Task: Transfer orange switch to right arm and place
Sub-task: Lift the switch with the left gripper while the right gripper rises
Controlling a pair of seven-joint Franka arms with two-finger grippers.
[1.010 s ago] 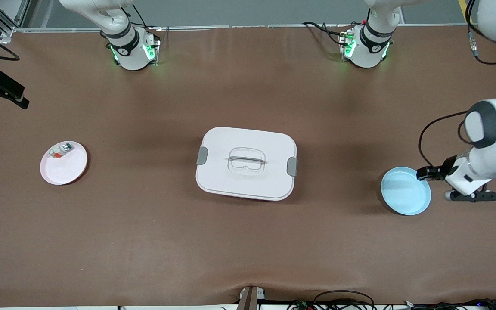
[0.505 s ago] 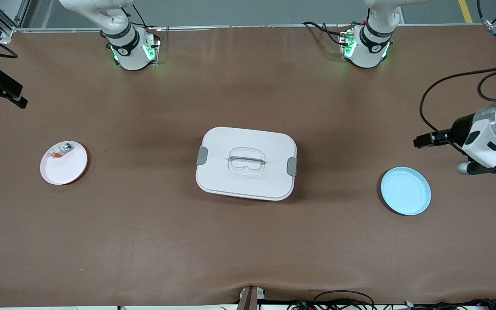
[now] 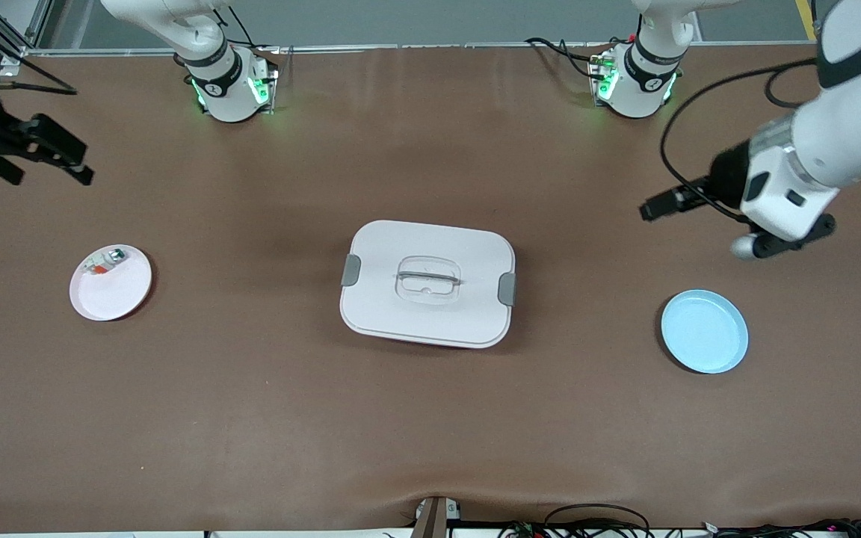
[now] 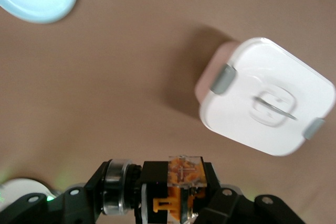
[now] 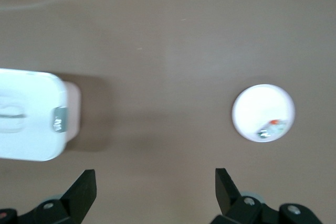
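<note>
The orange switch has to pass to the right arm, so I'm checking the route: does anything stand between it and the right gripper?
The white lidded rectangular container sits mid-table between them, low on the brown table. The left gripper, shut on the tiny black orange-faced switch, and the open right gripper are both raised, so nothing visible blocks them.

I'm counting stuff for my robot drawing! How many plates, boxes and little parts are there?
Plates: 2, a blue plate and a white plate.
Boxes: 1, a white lidded box.
Little parts: 2, the orange switch held in the left pincer, and a white-and-orange piece on the white plate.
Total: 5.
</note>
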